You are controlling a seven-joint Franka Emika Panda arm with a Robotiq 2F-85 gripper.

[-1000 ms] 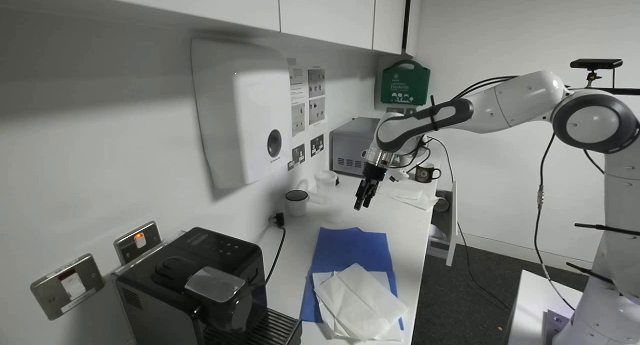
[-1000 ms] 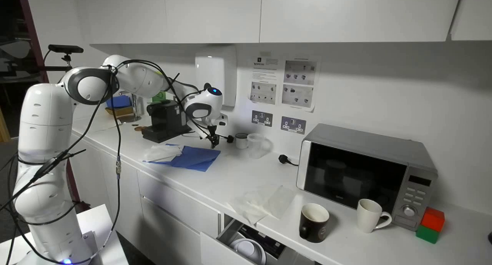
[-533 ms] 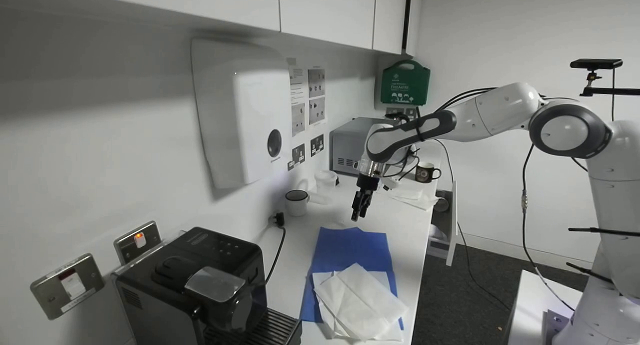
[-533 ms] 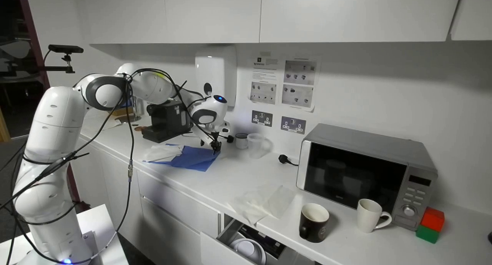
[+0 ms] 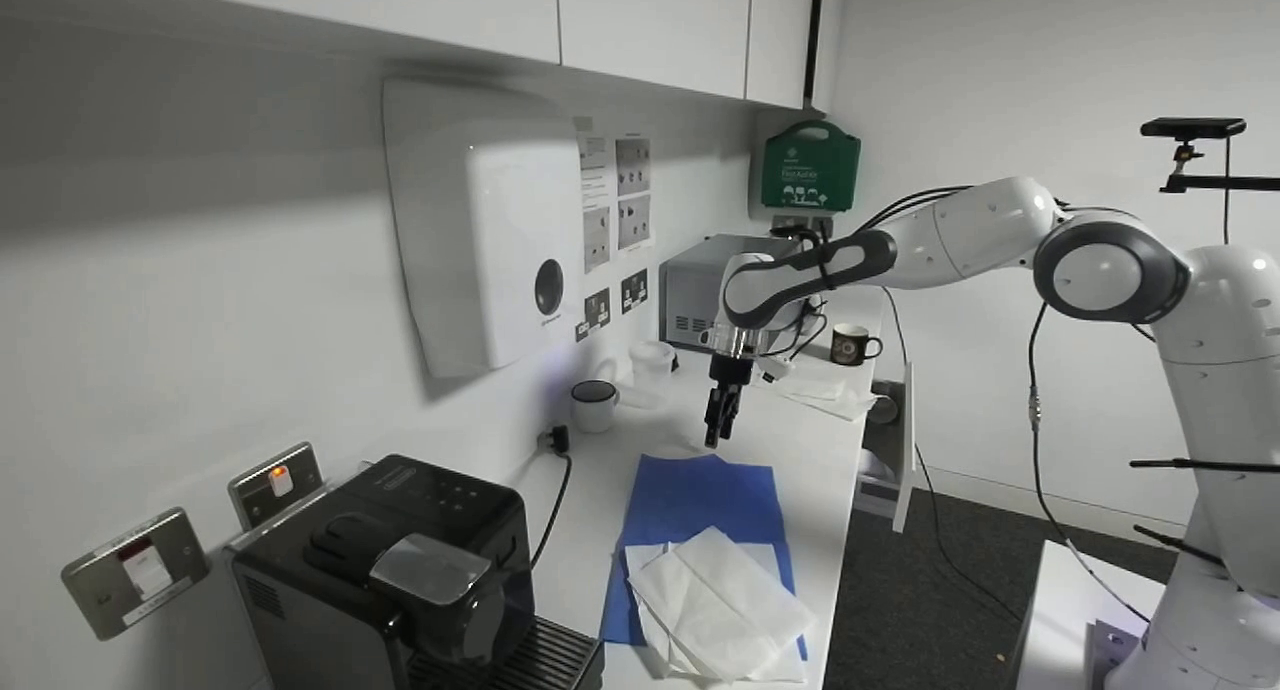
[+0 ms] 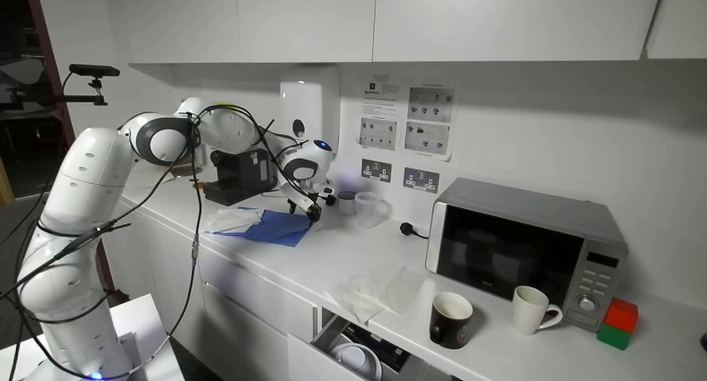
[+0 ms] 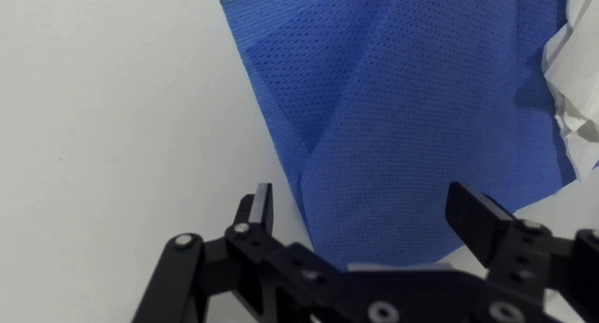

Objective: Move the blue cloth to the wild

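Pincer point(image 7: 359, 195) lower, white sheets point(image 5: 715, 600) atop cloth point(image 5: 705, 495)

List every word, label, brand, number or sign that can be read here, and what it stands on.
"First Aid Kit", soft but legible: green case.
Too small or blurred to read: marks on the wall notices, coffee machine, microwave, wall dispenser, lower switch plate and dark mug.
No text shows on the blue cloth.
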